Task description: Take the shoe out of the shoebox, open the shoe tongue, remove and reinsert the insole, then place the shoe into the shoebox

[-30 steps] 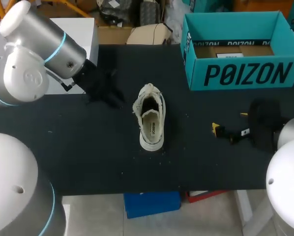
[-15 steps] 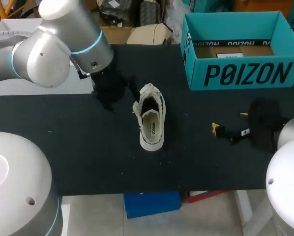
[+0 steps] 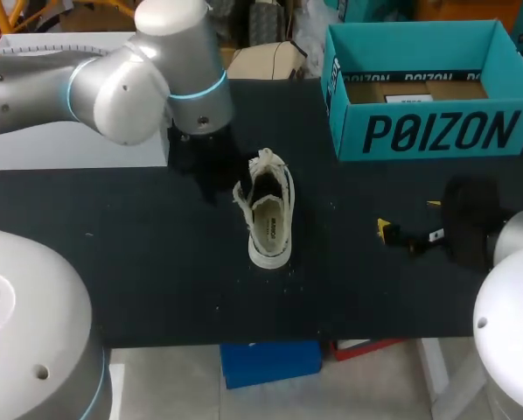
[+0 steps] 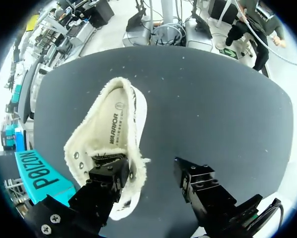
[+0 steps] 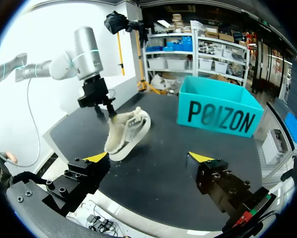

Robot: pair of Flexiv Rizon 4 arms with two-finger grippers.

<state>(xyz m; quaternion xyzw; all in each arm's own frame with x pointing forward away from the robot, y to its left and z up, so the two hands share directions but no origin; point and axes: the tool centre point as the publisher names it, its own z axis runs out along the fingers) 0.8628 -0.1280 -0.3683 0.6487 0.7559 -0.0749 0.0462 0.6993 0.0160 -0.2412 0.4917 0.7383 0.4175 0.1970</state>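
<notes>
The left end effector (image 4: 149, 171) hangs with its black fingers spread wide at the laced front of a cream-white canvas low shoe with frayed edges (image 4: 106, 144). One finger (image 4: 109, 176) stands over the eyelets and the other over bare bench beside the shoe; whether either touches it cannot be told. The silver left arm (image 3: 130, 83) comes in over the bench's far left corner. The shoe sits sole-down near the middle of the black-topped bench (image 3: 156, 262), its pale printed insole (image 4: 116, 129) lying inside. The right end effector (image 5: 148, 157), yellow tips wide apart, holds nothing and hovers near the bench's right edge, well apart from the shoe. An open teal cardboard shoebox with black lettering (image 3: 419, 131) stands at the far right corner of the bench, apart from the shoe and both end effectors.
</notes>
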